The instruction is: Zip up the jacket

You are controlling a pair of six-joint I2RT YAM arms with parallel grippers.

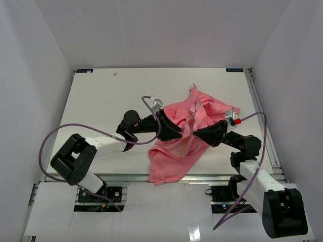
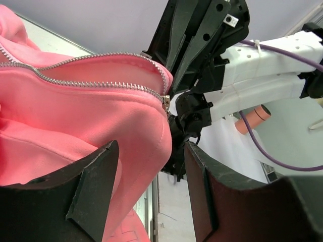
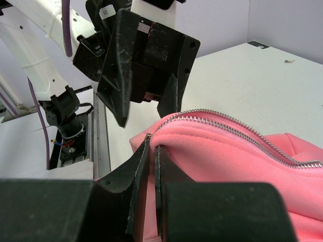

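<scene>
The salmon-pink jacket lies crumpled on the white table, right of centre. My right gripper is shut on the jacket's lifted bottom edge; in the right wrist view its tips pinch the fabric just below the metal zipper slider. The zipper teeth run back from there, still parted. My left gripper faces it, open. In the left wrist view a fold of the jacket hangs between the fingers, nearer the left finger. The slider sits above them.
The white table is boxed by white walls on three sides. A metal rail runs along the near edge and another along the right edge. Purple cables loop beside both arms.
</scene>
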